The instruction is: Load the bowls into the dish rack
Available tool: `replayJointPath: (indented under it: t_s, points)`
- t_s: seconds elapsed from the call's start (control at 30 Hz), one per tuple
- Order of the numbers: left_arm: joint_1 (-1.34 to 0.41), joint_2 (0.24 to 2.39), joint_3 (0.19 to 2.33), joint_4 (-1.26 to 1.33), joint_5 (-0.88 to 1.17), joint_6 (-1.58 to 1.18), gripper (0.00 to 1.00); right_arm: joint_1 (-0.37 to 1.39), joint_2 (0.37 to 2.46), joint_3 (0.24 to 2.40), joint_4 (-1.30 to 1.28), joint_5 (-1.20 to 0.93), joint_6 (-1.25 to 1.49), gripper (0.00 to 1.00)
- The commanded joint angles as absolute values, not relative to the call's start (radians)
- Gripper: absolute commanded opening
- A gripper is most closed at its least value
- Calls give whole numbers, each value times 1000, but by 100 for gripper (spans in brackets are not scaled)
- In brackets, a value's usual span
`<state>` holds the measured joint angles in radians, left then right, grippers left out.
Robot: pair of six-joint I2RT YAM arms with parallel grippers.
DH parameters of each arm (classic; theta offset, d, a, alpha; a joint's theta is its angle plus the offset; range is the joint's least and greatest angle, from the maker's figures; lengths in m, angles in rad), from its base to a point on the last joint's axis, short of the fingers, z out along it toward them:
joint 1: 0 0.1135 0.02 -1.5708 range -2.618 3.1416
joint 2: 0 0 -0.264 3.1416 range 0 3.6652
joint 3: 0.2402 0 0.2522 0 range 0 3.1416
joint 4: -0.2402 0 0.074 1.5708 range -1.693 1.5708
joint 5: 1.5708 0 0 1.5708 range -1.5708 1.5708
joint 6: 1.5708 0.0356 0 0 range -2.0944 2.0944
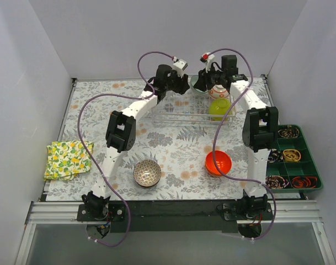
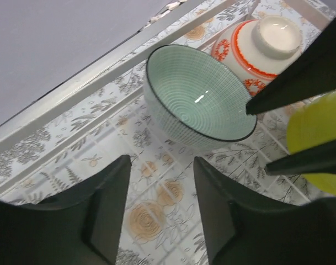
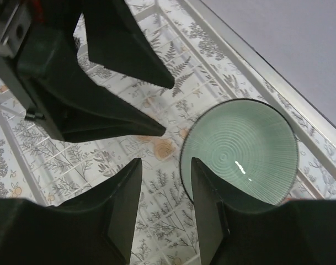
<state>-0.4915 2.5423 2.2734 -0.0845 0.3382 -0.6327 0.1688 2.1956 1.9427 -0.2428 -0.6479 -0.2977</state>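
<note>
The wire dish rack (image 1: pixel 179 115) stands at the back middle of the table. In its right part are a lime-green bowl (image 1: pixel 219 109), a red-and-white patterned bowl (image 1: pixel 217 91) and a pale blue-green bowl (image 1: pixel 200 83), which is tilted on its side at the far end. My left gripper (image 1: pixel 184 87) is open and empty over the rack, just short of the blue-green bowl (image 2: pixel 201 99). My right gripper (image 1: pixel 208 81) is open, with nothing between its jaws and the blue-green bowl (image 3: pixel 248 149) beside its right finger. A plain orange-red bowl (image 1: pixel 218 162) and a dark brown-and-white patterned bowl (image 1: pixel 147 173) sit on the near table.
A dark green compartmented tray (image 1: pixel 309 157) with coloured bands lies at the right edge. A folded yellow-green cloth (image 1: pixel 68 159) lies at the left edge. White walls close in the back and both sides. The two grippers are close together over the rack.
</note>
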Motion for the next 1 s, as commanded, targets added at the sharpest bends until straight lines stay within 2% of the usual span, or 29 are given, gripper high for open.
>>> replayJointPath:
  t_s: [0.0, 0.2, 0.27, 0.77, 0.8, 0.83, 0.9, 0.93, 0.97]
  points:
    - [-437, 2379, 2235, -150, 327, -669, 53, 199, 2166, 1980, -293, -591, -419, 50]
    - [-423, 2275, 2134, -164, 337, -670, 68, 227, 2198, 2011, -293, -496, -437, 50]
    - [-422, 2255, 2094, -164, 344, -666, 70, 232, 2206, 2011, -295, -476, -442, 50]
    - [-420, 2192, 1994, -163, 377, -667, 72, 267, 2258, 2017, -307, -416, -465, 47]
    - [-422, 2191, 1987, -163, 377, -667, 72, 270, 2264, 2019, -304, -402, -465, 44]
    - [-422, 2187, 1980, -163, 379, -664, 72, 271, 2264, 2022, -299, -391, -463, 33]
    - [-420, 2175, 1965, -160, 377, -661, 73, 272, 2261, 2025, -299, -391, -460, 19]
    - [-420, 2172, 1957, -158, 377, -657, 73, 273, 2258, 2023, -298, -394, -460, 7]
    - [-422, 2168, 1950, -158, 374, -655, 73, 270, 2252, 2023, -299, -394, -445, 1]
